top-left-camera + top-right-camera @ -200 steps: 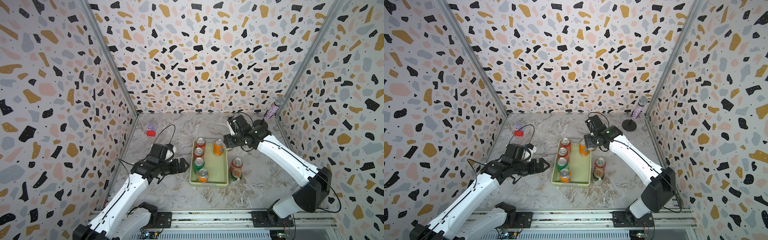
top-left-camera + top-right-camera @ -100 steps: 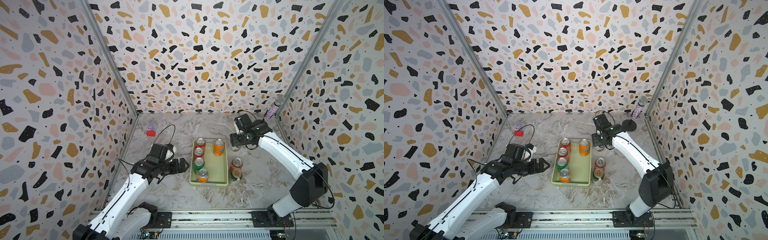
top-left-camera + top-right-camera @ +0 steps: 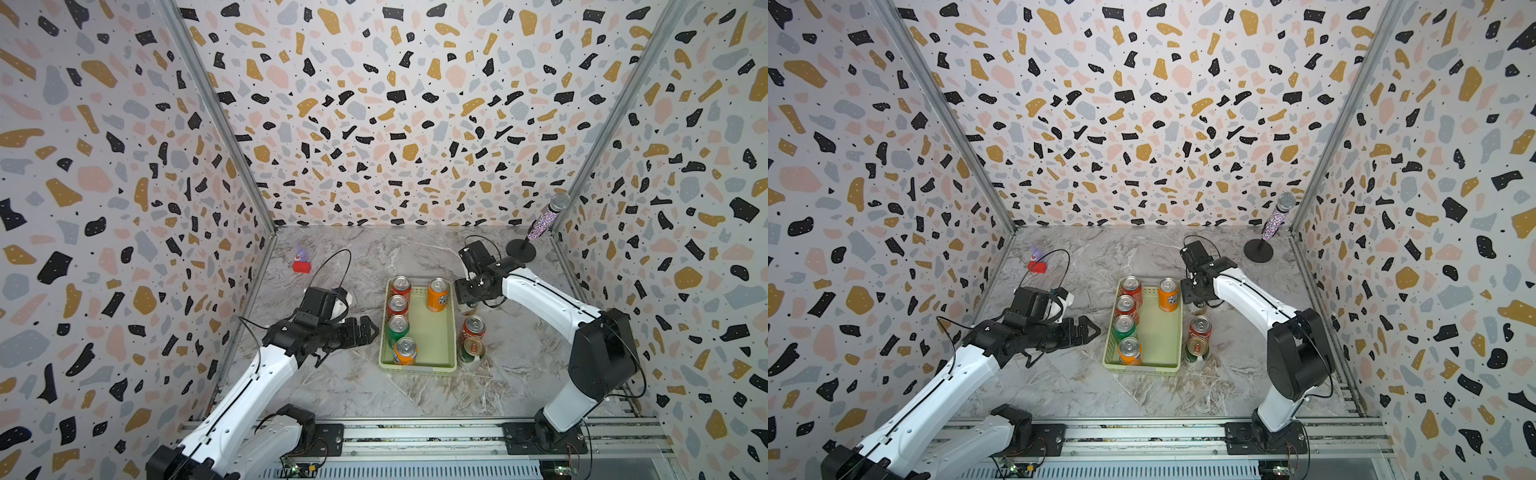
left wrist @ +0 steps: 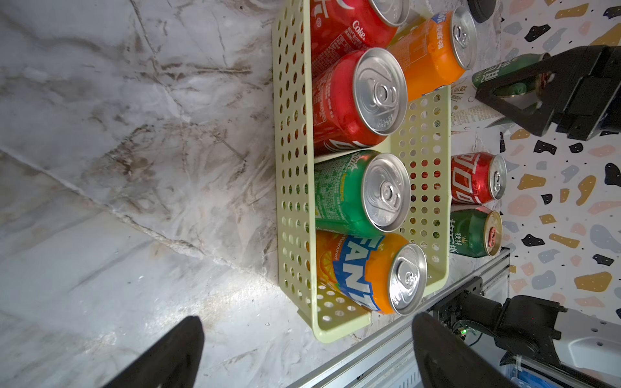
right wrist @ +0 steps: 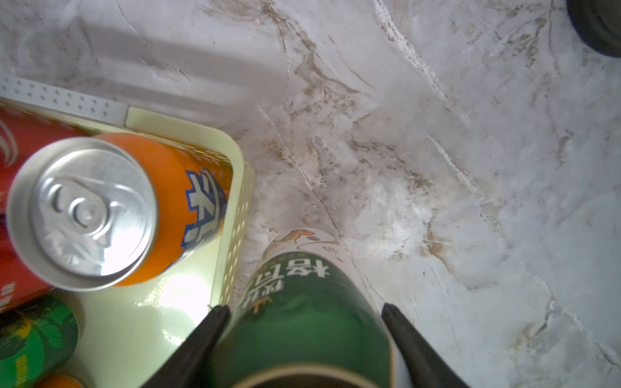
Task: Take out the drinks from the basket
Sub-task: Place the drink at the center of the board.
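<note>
The pale yellow-green basket (image 3: pixel 417 368) (image 3: pixel 1142 368) (image 4: pixel 292 134) (image 5: pixel 188 129) holds two red cans (image 3: pixel 401 284), a bright green can (image 3: pixel 398 328) (image 4: pixel 353 195) and two orange cans (image 3: pixel 405 349) (image 5: pixel 174 188). On the table right of the basket stand a red can (image 3: pixel 473 328) and a dark green can (image 3: pixel 471 349). My right gripper (image 3: pixel 467 297) (image 3: pixel 1196 297) (image 5: pixel 303 307) is shut on a dark green-and-white can (image 5: pixel 302 319), just outside the basket's far right corner. I cannot tell whether that can touches the table. My left gripper (image 3: pixel 368 330) (image 4: pixel 307 322) hangs open and empty left of the basket.
A glittery microphone on a black round stand (image 3: pixel 536 230) is at the back right. A small red-and-purple toy (image 3: pixel 301 264) lies at the back left. Patterned walls close three sides. An aluminium rail (image 3: pixel 415 432) runs along the front edge.
My right gripper has come nearer and lower beside the basket's far right corner, still holding the dark green-and-white can. The left arm has not moved.
</note>
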Controlling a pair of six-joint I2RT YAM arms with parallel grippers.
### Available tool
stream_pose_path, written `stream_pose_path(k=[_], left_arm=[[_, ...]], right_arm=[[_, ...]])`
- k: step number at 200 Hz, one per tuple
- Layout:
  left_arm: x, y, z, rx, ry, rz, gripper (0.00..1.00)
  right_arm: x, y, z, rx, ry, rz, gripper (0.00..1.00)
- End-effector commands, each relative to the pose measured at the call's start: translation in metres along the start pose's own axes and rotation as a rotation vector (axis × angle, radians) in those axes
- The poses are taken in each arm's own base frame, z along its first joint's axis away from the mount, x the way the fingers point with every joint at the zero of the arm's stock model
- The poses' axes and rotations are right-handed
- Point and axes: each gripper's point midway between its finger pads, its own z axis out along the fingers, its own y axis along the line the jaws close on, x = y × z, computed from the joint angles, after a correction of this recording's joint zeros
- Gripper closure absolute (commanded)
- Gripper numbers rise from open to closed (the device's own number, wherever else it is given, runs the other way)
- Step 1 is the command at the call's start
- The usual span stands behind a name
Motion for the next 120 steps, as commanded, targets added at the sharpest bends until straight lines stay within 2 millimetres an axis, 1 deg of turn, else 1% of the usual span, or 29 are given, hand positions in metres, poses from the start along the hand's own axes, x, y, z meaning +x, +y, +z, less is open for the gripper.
stream_pose_path(k=[1, 20, 85, 102, 120], left_arm=[[-0.005, -0.005, -0.001, 0.017, -0.015, 0.009, 0.00], [-0.004, -0.005, 0.000, 0.019, -0.012, 0.010, 0.00], [-0.004, -0.006, -0.001, 0.020, -0.014, 0.010, 0.00], [-0.004, -0.006, -0.001, 0.020, -0.015, 0.011, 0.00], [-0.005, -0.006, -0.002, 0.021, -0.017, 0.011, 0.00]], right_arm=[[-0.011, 0.003, -0.004, -0.012, -0.057, 0.026, 0.66], [-0.007, 0.006, 0.002, -0.026, -0.047, 0.027, 0.63], [0.010, 0.004, 0.016, -0.017, 0.004, 0.037, 0.58], [0.015, 0.004, 0.020, -0.015, 0.028, 0.033, 0.55], [0.018, 0.005, 0.023, -0.020, 0.043, 0.033, 0.49]])
